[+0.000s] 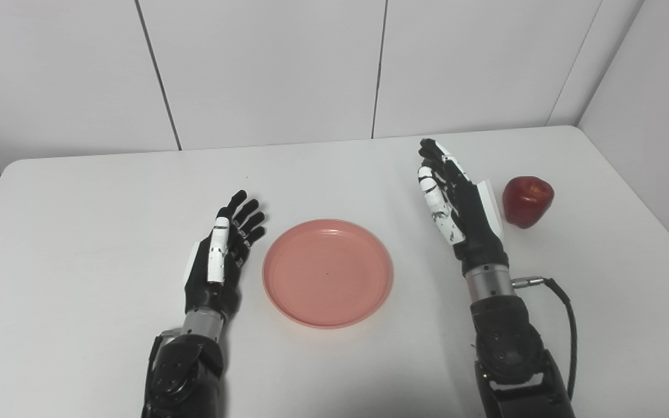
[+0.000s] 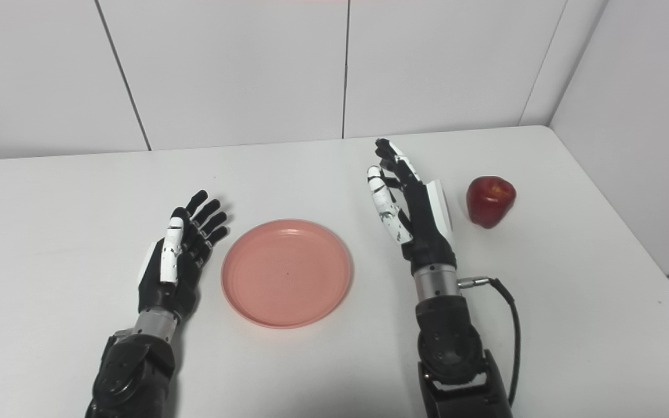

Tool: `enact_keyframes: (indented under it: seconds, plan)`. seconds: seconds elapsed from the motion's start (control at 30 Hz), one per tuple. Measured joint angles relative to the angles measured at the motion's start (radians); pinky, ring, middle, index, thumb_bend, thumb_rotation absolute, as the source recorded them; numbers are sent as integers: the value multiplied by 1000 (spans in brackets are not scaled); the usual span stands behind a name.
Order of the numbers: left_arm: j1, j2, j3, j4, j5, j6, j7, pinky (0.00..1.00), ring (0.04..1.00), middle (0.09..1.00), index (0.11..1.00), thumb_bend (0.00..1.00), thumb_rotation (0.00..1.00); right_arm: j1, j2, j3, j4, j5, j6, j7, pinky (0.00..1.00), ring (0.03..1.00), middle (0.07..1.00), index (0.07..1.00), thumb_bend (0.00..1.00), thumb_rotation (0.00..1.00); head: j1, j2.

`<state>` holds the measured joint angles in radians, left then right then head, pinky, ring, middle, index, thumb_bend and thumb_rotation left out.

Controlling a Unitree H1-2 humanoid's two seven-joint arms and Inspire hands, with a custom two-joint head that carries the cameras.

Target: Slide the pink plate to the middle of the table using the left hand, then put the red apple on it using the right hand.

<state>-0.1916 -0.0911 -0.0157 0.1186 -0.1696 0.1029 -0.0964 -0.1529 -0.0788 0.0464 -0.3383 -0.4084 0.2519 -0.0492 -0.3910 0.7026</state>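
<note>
A round pink plate [image 1: 327, 273] lies flat on the white table [image 1: 79, 203], near its middle and toward the front. My left hand [image 1: 222, 251] rests just left of the plate, open, fingers spread and pointing away, a small gap from the rim. A red apple [image 1: 527, 201] stands upright at the right side of the table. My right hand [image 1: 456, 200] is raised on edge between plate and apple, open, with its back toward the apple and a short gap between them. Neither hand holds anything.
White wall panels [image 1: 265, 69] close off the back of the table, and another wall [image 1: 648, 87] runs along the right edge. A black cable [image 1: 567, 307] loops out from my right wrist over the table.
</note>
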Motion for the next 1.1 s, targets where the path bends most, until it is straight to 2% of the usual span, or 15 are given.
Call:
enact_keyframes:
  seconds: [0.1,0.13,0.17,0.2,0.23,0.33,0.43,0.6,0.77,0.93,1.1]
  plan:
    - [0,1,9,0,-9,0,-4,877,872,885,874,395,1000,-10,-30,-1,-32,-52,47,17,766,841,855,856,565,827,-17,-5]
    - [-1,2,16,2,-18,0,-7,878,872,884,873,396,1000,-13,-37,-4,-44,-65,56,21,770,837,851,857,617,772,-17,-5]
    - [-3,4,20,4,-22,0,-10,878,872,883,872,396,1000,-16,-43,-7,-57,-80,67,28,772,836,850,857,630,759,-25,-6]
    - [-5,5,25,7,-24,0,-11,881,874,886,874,394,1000,-21,-46,-12,-74,-94,83,32,765,830,849,864,677,692,-26,-8]
    - [-8,7,31,11,-33,0,-15,883,875,886,875,393,1000,-27,-50,-17,-89,-106,100,35,763,827,848,866,692,670,-35,-12]
    - [-13,9,39,19,-44,0,-23,876,870,883,876,391,1000,-50,-64,-37,-119,-131,132,43,746,823,855,876,785,481,-61,-21]
    - [-21,15,43,34,-45,-4,-38,875,869,880,875,391,1000,-75,-86,-68,-135,-136,150,49,764,834,859,880,837,441,-80,-29]
    - [-33,26,52,56,-65,-18,-51,877,866,878,870,390,1000,-92,-140,-98,-136,-174,163,56,795,865,881,904,897,411,-100,-37]
    - [-44,37,64,81,-88,-35,-70,885,873,887,876,386,1000,-101,-171,-124,-136,-180,172,72,810,882,896,928,993,461,-117,-45]
    - [-51,43,73,97,-109,-43,-84,874,867,881,871,381,1000,-100,-209,-160,-129,-205,172,72,805,900,916,946,1000,502,-141,-55]
    - [-62,48,77,118,-109,-50,-85,877,868,883,873,380,1000,-95,-225,-180,-110,-236,182,72,789,896,927,960,1000,492,-147,-60]
